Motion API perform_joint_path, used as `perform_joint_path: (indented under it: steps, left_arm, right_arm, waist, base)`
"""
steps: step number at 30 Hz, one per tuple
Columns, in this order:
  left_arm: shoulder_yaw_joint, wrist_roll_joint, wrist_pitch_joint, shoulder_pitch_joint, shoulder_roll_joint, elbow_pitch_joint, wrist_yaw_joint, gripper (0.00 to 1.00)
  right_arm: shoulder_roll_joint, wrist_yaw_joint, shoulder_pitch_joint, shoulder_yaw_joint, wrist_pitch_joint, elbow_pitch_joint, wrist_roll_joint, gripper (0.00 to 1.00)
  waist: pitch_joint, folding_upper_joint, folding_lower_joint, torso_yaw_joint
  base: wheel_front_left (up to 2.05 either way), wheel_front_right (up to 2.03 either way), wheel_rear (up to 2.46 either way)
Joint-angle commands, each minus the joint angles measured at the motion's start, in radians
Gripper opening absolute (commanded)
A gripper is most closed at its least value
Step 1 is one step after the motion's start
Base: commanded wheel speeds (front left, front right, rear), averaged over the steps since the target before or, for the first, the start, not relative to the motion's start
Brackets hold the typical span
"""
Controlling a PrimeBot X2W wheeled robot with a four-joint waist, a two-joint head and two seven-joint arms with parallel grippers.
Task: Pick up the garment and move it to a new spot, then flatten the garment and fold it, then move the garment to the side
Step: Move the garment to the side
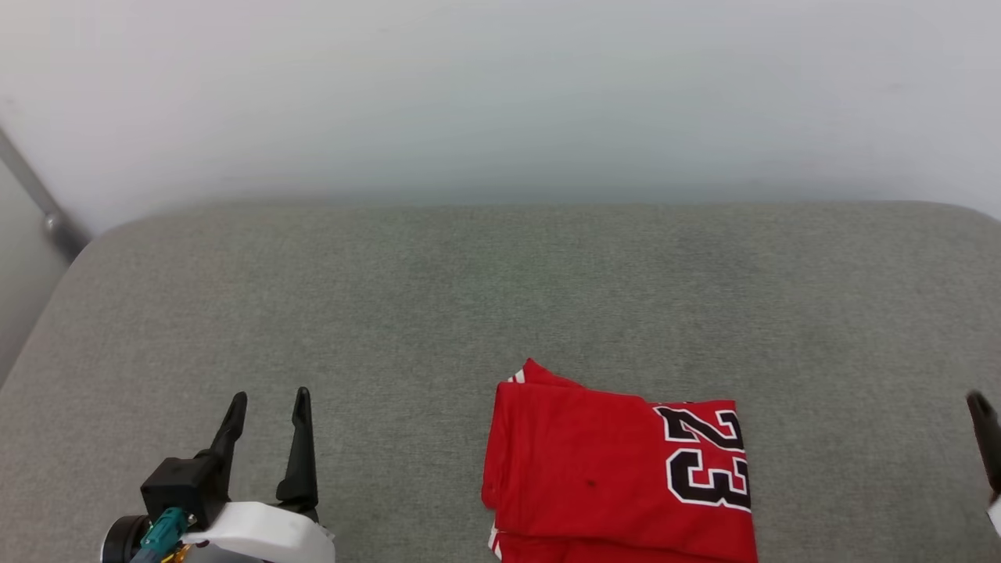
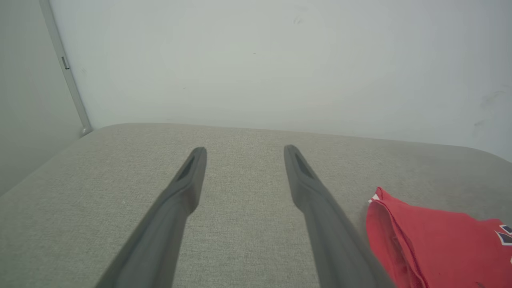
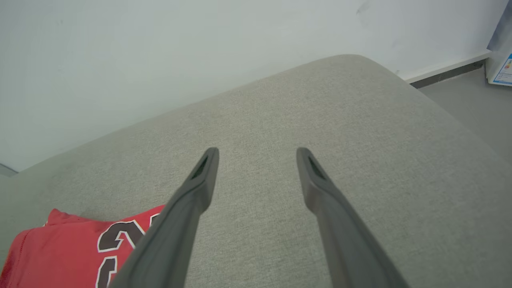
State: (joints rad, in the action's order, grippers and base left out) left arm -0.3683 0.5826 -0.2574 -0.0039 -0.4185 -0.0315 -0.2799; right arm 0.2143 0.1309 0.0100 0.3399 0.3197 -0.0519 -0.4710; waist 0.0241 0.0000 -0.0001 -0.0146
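Two grippers sit nearest the camera, neither holding anything. In the head view the left gripper (image 1: 270,395) is at about 7 o'clock, its two dark fingers spread apart and pointing toward 12. The right gripper (image 3: 258,151) appears there as a single dark finger at the 4 o'clock edge. Its own wrist view shows its fingers standing well apart above the grey fabric.

Between the two arms, at about 5 o'clock in the head view, lies the garment (image 1: 610,469). It is a red shirt folded into a rough rectangle, flat on the grey cushion (image 1: 500,297) and touched by neither gripper. A black, white-edged "23" lies sideways on its right-hand part, and slips of white trim peek out at its left corners. In the left wrist view it lies at 4 o'clock, and in the right wrist view at 8 o'clock.

Farther off, the cushion ends in a rounded edge against a pale wall (image 1: 500,94). A slanting metal pole (image 1: 39,203) stands at 9 o'clock.
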Motion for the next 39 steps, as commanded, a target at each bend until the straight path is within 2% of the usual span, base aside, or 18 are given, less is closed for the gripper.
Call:
perform_joint_path:
  steps: [1, 5, 7, 11, 12, 13, 20, 25, 26, 27, 28, 35, 39]
  left_arm:
    - [0.004, -0.012, -0.005, -0.012, 0.013, 0.001, 0.006, 1.00]
    - [0.008, -0.023, -0.007, -0.025, 0.035, -0.005, 0.018, 1.00]
    - [0.009, -0.028, -0.008, -0.032, 0.044, -0.007, 0.025, 1.00]
    - [0.018, -0.044, -0.009, -0.047, 0.060, -0.005, 0.041, 1.00]
    - [0.018, -0.044, -0.009, -0.047, 0.060, -0.005, 0.041, 1.00]
    - [0.022, -0.059, -0.009, -0.052, 0.061, -0.007, 0.046, 1.00]
    - [0.041, -0.083, -0.009, -0.083, 0.069, -0.009, 0.068, 1.00]
    - [0.049, -0.098, -0.010, -0.102, 0.072, -0.019, 0.085, 1.00]
    - [0.052, -0.102, -0.010, -0.104, 0.075, -0.021, 0.086, 1.00]
    - [0.053, -0.104, -0.010, -0.104, 0.077, -0.024, 0.089, 1.00]
    - [0.055, -0.106, -0.010, -0.103, 0.078, -0.026, 0.091, 1.00]
    - [0.062, -0.123, -0.010, -0.091, 0.084, -0.035, 0.101, 1.00]
    - [0.056, -0.131, -0.009, -0.076, 0.081, -0.038, 0.107, 1.00]
  right_arm:
    - [0.015, 0.000, 0.016, 0.035, 0.081, -0.068, -0.038, 1.00]
    - [0.015, -0.001, 0.046, 0.091, 0.306, -0.197, -0.136, 1.00]
    - [0.008, 0.000, 0.049, 0.119, 0.418, -0.252, -0.146, 1.00]
    - [-0.085, 0.000, 0.096, 0.165, 0.611, -0.328, -0.225, 1.00]
    - [-0.085, 0.000, 0.096, 0.165, 0.611, -0.328, -0.225, 1.00]
    - [-0.127, 0.000, 0.117, 0.188, 0.694, -0.359, -0.280, 1.00]
    - [-0.171, -0.001, 0.213, 0.195, 0.796, -0.456, -0.428, 1.00]
    - [-0.172, -0.001, 0.252, 0.088, 0.769, -0.556, -0.546, 1.00]
    - [-0.174, -0.001, 0.254, 0.065, 0.760, -0.567, -0.558, 0.49]
    - [-0.176, -0.001, 0.253, 0.047, 0.750, -0.574, -0.565, 0.12]
    - [-0.176, -0.001, 0.250, 0.031, 0.739, -0.576, -0.567, 0.00]
    - [-0.148, -0.001, 0.240, -0.050, 0.660, -0.467, -0.487, 0.00]
    - [-0.097, -0.001, 0.233, -0.140, 0.592, -0.397, -0.358, 0.00]
  waist:
    - [-0.013, 0.0000, 0.0001, -0.022]
    - [-0.027, 0.0000, 0.0001, -0.055]
    - [-0.039, 0.0000, 0.0001, -0.071]
    - [-0.065, 0.0000, 0.0001, -0.098]
    - [-0.065, 0.0000, 0.0001, -0.098]
    - [-0.083, 0.0000, 0.0001, -0.108]
    - [-0.137, 0.0000, 0.0001, -0.125]
    - [-0.155, 0.0000, 0.0001, -0.130]
    - [-0.155, 0.0000, 0.0001, -0.130]
    - [-0.153, 0.0000, 0.0001, -0.130]
    - [-0.151, 0.0000, 0.0001, -0.129]
    - [-0.117, 0.0000, 0.0001, -0.101]
    - [-0.088, 0.0000, 0.0001, -0.056]
  base:
    - [0.00, 0.00, 0.00]
    - [0.00, 0.00, 0.00]
    - [0.00, 0.00, 0.00]
    - [0.00, 0.00, 0.00]
    - [0.00, 0.00, 0.00]
    - [0.00, 0.00, 0.00]
    - [0.00, 0.00, 0.00]
    - [0.00, 0.00, 0.00]
    - [0.00, 0.00, 0.00]
    - [0.00, 0.00, 0.00]
    - [0.00, 0.00, 0.00]
    - [0.00, 0.00, 0.00]
    - [0.00, 0.00, 0.00]
